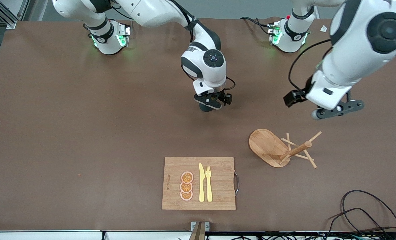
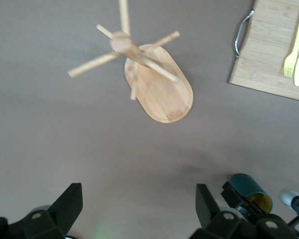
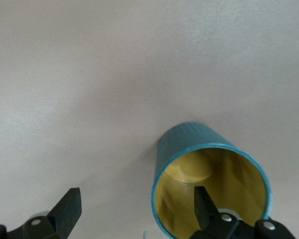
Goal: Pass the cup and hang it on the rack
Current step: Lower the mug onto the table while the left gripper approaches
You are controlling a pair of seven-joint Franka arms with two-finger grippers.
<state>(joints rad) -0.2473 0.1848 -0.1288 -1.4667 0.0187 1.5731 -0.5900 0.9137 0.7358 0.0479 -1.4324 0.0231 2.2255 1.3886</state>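
Observation:
The teal cup (image 1: 203, 107) stands upright on the brown table near its middle, its yellow inside (image 3: 214, 174) facing up. My right gripper (image 1: 213, 103) is open above the cup: one finger (image 3: 204, 204) is over the mouth, the other (image 3: 67, 206) is off to the side, and neither presses on the wall. The handle is hidden. The wooden rack (image 1: 270, 148) stands nearer the front camera, toward the left arm's end. My left gripper (image 1: 338, 110) hangs open and empty above the table beside the rack (image 2: 159, 84). The left wrist view also catches the cup (image 2: 248, 186).
A bamboo cutting board (image 1: 171, 193) lies near the front edge with a yellow knife (image 1: 201, 182), a yellow fork (image 1: 208, 183) and three orange slices (image 1: 186, 186). Black cables (image 1: 368, 213) coil at the front corner on the left arm's end.

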